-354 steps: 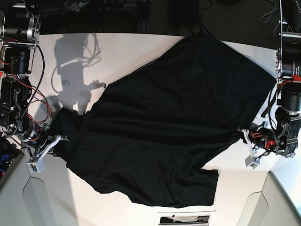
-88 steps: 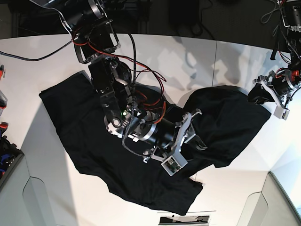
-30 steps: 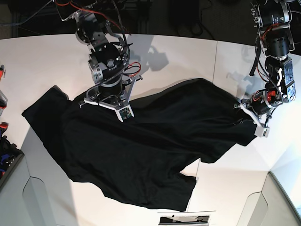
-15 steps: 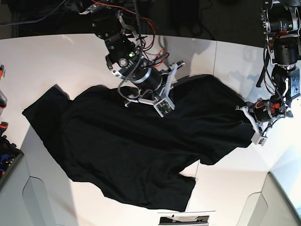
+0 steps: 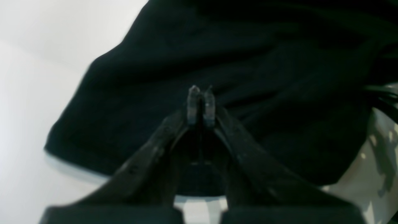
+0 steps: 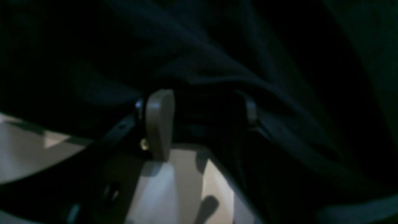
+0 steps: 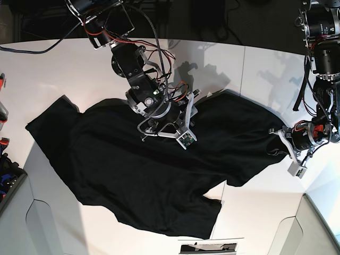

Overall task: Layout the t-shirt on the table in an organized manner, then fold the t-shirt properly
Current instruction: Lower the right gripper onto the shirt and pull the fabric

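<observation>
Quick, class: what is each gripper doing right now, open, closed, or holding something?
Left gripper: closed, above the t-shirt, holding nothing.
Right gripper: open, jaws spread over the t-shirt, holding nothing.

The base view looks straight down from high overhead, taking in the whole white table [image 7: 64, 69] and the spread t-shirt [image 7: 149, 180]. The left wrist view sits very close behind its gripper [image 5: 201, 93], facing cloth toward 12 o'clock. The right wrist view is closer still, almost filled with dark folds; all three share the shirt.
</observation>
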Controlling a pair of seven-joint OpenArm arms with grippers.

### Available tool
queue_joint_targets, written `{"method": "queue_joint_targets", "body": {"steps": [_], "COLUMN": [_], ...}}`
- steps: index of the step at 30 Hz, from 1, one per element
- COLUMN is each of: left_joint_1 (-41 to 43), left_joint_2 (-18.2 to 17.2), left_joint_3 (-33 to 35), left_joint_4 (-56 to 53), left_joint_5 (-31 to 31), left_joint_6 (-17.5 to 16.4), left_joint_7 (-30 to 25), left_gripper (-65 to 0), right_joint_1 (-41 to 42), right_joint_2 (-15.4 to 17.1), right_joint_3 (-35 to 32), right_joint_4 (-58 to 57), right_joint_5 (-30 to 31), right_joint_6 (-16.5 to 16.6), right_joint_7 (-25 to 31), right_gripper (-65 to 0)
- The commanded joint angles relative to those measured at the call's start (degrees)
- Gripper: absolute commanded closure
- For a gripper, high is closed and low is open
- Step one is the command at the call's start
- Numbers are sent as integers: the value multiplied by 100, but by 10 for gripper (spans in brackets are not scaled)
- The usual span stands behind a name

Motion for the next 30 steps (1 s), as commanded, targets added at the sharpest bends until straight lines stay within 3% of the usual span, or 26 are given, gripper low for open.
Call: {"method": "queue_joint_targets", "body": {"steps": [1, 6, 10, 13, 15, 19, 25, 30], "left_joint_1": [-133, -133, -133, -136, -136, -133, -68, 304], "left_joint_2": [-131, -129, -127, -109, -116, -120, -114, -107], "left_joint_3": [-39, -39, -39, -39, -39, -42, -39, -39], "left_joint_4": [87, 87, 87, 87, 87, 87, 87, 85], "left_joint_5": [-92, -151, -334, -332, -330, -387, -413, -396], "left_joint_6": [-30, -30, -30, -30, -30, -30, -30, -30], "left_joint_7": [-90, -35, -33, -35, -22, 68, 90, 66], "left_gripper": [-13, -13, -13, -13, -13, -13, -13, -13], "right_joint_1": [146, 262, 286, 284, 284, 136, -466, -540], "right_joint_2": [-68, -63, -59, -48, -50, -48, -50, -70], "right_joint_3": [0, 0, 0, 0, 0, 0, 0, -4], "right_joint_4": [-26, -743, -1161, -1123, -925, 96, 2063, 2492], "right_joint_5": [-17, -24, -302, -295, -278, 7, 321, 704], "right_joint_6": [-26, -35, -44, -267, -461, -492, -487, -415], "right_joint_7": [116, 315, 415, 407, 260, -509, -782, -960], "right_gripper": [-299, -246, -117, -7, 0, 0, 0, 0]}}
